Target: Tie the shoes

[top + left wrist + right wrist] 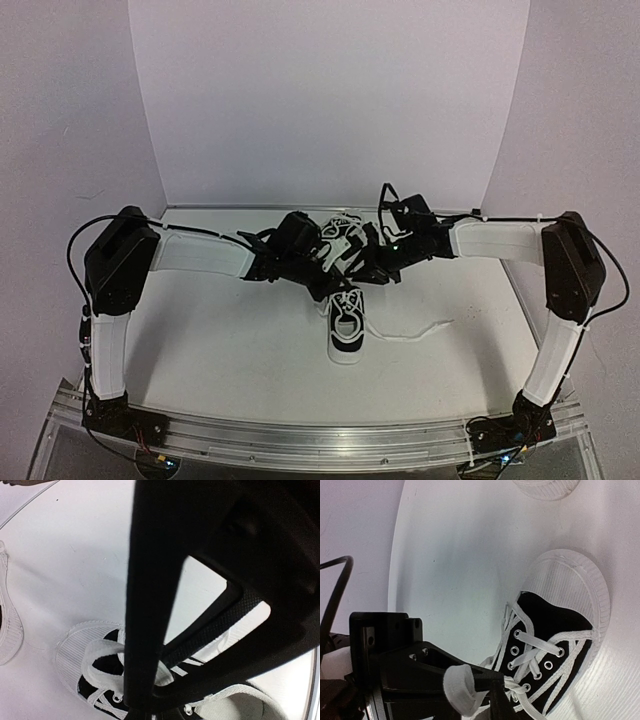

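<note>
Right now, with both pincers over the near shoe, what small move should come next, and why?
Probably draw the right pincer slowly away from the near shoe to take up slack: a loop of white lace hangs draped over the left pincer, which is shut just above that shoe.

Left gripper point(146, 692), seemingly closed, over black sneaker point(95, 669).

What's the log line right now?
task: tying near black white-soled sneaker; left pincer: shut; right pincer: white lace at tip; near sneaker: being worked on
</note>
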`<state>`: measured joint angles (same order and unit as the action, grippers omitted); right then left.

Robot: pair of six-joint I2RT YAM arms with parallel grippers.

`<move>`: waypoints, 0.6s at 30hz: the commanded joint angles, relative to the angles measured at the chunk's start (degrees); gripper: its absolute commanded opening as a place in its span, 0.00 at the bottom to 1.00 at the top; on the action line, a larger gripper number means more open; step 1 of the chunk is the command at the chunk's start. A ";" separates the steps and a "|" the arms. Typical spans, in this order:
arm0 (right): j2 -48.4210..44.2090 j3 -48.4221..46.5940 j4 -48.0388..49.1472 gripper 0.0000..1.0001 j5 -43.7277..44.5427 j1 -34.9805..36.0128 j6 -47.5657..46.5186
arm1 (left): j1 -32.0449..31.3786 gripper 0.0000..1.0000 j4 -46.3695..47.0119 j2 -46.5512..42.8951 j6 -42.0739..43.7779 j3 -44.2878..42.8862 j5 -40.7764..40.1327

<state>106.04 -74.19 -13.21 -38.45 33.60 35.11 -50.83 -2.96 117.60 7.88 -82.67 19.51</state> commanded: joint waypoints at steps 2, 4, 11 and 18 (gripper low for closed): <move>-6.27 3.67 0.89 0.48 1.23 -1.47 2.23 | -0.32 0.00 2.71 -1.47 0.09 0.43 2.10; -9.49 5.85 -0.94 0.55 3.80 -2.80 3.38 | -0.35 0.00 2.70 -1.53 0.15 0.47 2.43; -19.69 13.78 -17.36 0.57 17.54 -3.81 8.93 | -0.34 0.00 2.70 -1.83 0.95 0.09 2.90; -21.82 21.87 -22.06 0.53 23.83 -3.79 11.62 | -0.32 0.00 4.71 -2.44 0.87 1.26 3.20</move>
<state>85.09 -56.80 -29.28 -21.88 29.65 43.86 -50.96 -2.06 117.60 8.03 -82.51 21.46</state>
